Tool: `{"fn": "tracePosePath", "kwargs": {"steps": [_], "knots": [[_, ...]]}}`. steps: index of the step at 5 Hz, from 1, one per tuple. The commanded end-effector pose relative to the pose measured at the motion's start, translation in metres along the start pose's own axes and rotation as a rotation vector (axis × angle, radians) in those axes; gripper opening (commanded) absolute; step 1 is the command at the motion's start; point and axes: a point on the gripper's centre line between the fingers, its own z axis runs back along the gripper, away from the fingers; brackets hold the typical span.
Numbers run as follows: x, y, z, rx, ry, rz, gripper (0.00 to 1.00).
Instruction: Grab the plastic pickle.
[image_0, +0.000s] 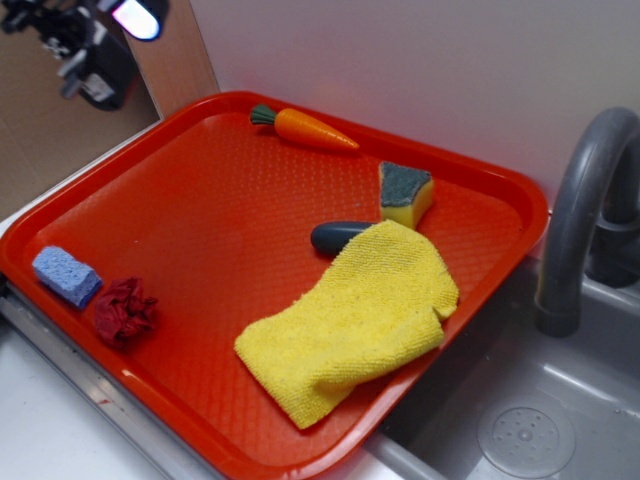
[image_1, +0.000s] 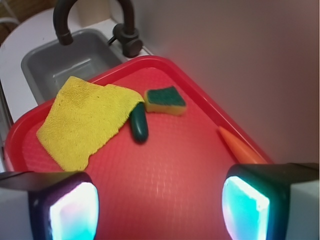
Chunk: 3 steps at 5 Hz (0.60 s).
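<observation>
Lying near the middle of the red tray (image_0: 180, 200), the plastic pickle (image_0: 338, 236) rests on its side, dark grey-green and smooth, with one rounded end showing and the other end tucked under a corner of the yellow cloth (image_0: 355, 320). In the wrist view the pickle (image_1: 139, 124) points roughly toward the camera, its far end touching the cloth's edge (image_1: 85, 117).

Just beside the pickle, toward the back wall, sits the yellow sponge with a dark green scrub layer (image_0: 405, 193); the two are close but I cannot tell whether they touch. The orange toy carrot with its green top (image_0: 303, 129) lies near the tray's back rim, well apart from the pickle. At the tray's opposite end a pale blue sponge block (image_0: 66, 275) and a crumpled dark red cloth (image_0: 124, 311) lie next to each other.

The gripper (image_1: 160, 200) hangs above the tray with its jaws spread wide, nothing between them; each of its fingers (image_1: 70, 210) carries a glowing pad, and bare tray surface shows in the gap. From the exterior view only part of the gripper (image_0: 100, 40) shows at the top left corner, away from the pickle.

A grey sink basin (image_0: 520, 420) with a curved dark faucet (image_0: 580, 210) stands against the tray's side nearest the yellow cloth.
</observation>
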Motion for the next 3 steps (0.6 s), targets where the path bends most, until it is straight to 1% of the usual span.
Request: {"fn": "tracePosePath", "kwargs": {"steps": [1, 2, 3], "knots": [[0.022, -0.020, -0.054, -0.083, 0.017, 0.012, 1.00], [0.022, -0.020, -0.083, -0.094, 0.054, 0.025, 1.00], [0.030, -0.026, -0.111, -0.112, 0.104, -0.009, 1.00]]}}
